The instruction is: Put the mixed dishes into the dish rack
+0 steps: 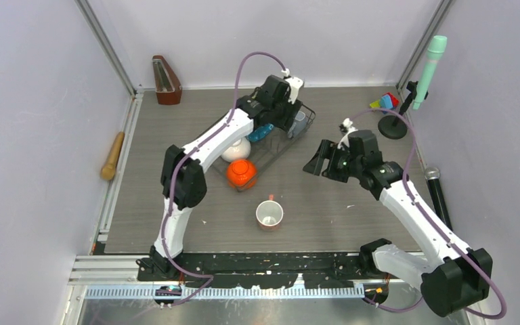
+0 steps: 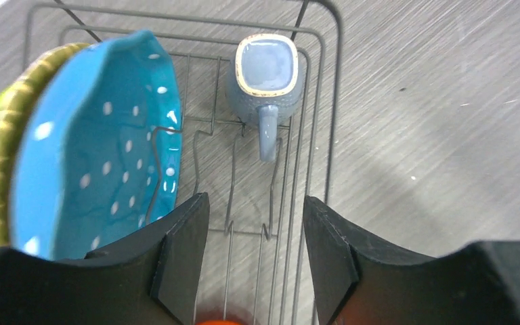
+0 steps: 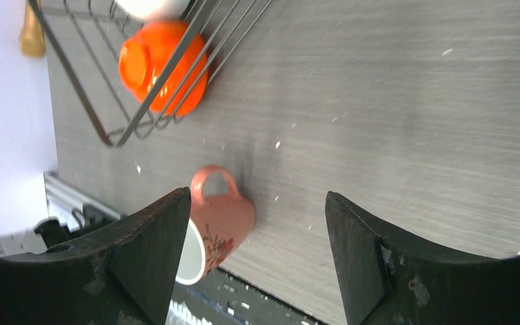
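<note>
Pink mug (image 3: 225, 218) lies apart from right hand (image 3: 257, 198).

No legible text, label, brand, number or sign appears in any view. There is a small dark sprig-like motif on the side of the pink mug (image 3: 225, 218). In the wrist view the mug lies past the tips of the right pincer (image 3: 257, 203), close to one finger. The motif contains no letters or digits.
</note>
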You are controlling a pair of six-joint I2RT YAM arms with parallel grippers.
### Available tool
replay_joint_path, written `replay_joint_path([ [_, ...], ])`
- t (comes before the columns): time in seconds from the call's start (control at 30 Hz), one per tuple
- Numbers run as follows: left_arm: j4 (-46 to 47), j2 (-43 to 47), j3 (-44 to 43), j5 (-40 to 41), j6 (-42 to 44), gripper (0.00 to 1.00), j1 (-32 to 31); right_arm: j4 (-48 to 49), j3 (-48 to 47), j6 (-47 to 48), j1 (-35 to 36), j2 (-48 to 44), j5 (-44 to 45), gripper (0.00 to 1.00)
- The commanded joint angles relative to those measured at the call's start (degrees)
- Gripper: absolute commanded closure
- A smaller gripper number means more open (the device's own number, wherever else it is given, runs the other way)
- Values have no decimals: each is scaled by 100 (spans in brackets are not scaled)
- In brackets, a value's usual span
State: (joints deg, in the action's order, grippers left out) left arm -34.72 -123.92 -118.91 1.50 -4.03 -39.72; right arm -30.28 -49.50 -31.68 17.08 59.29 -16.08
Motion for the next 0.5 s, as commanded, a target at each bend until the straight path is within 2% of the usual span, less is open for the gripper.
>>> replay_joint_path([
  [0.0,-316,971,129,-105,-210,45,17,239,98,-322,752,83,202,22],
  [0.13,-538,1555,587,14,-234,45,12,472,229,-573,1467,335,546,25],
  [0.2,-314,2245,1327,115,-304,46,17,644,261,-754,2087,667,778,27],
  [0.47,-66,3610,2781,294,-577,46,85,670,281,-931,3128,989,1163,30],
])
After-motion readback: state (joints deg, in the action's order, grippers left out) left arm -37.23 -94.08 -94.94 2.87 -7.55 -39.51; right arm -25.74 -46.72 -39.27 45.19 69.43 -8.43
